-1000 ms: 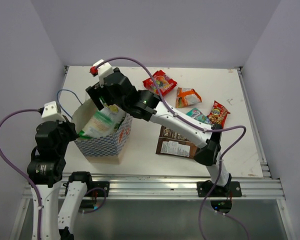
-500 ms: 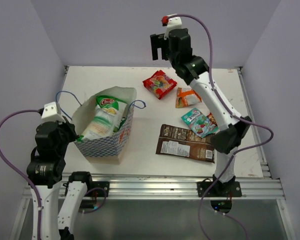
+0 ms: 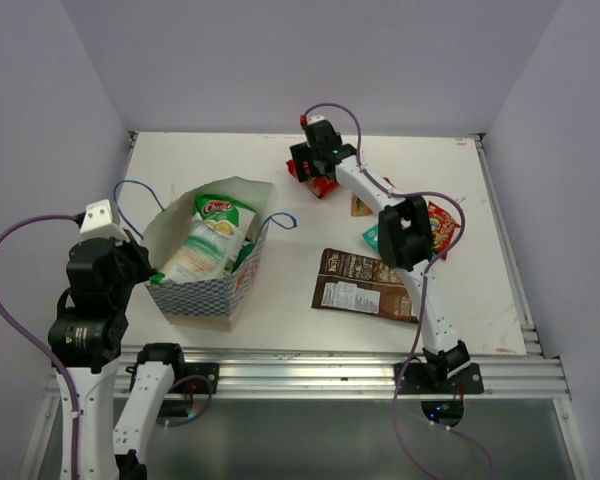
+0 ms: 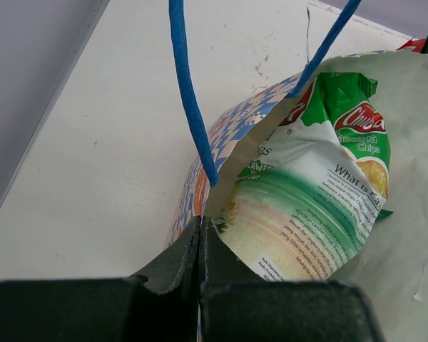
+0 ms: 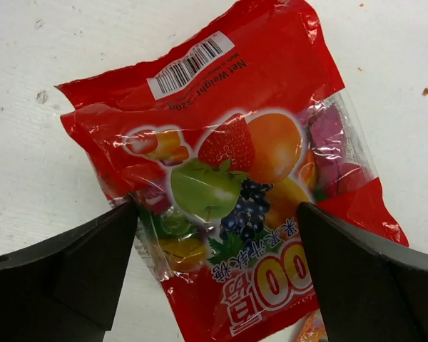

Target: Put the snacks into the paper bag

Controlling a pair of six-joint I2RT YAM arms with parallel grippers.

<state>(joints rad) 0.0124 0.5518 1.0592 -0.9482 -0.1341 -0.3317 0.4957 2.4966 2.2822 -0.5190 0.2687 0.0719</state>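
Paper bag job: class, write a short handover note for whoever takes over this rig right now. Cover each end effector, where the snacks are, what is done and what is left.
Left end effector: shut, pinching the rim of the paper bag.
Right end effector: open, straddling the red fruit candy packet at the far side of the table, not gripping it.
Done: green-white chip bags sit inside the bag.
Left: the red fruit candy packet, brown bag, orange pack, teal pack and second red pack, all lying on the table.
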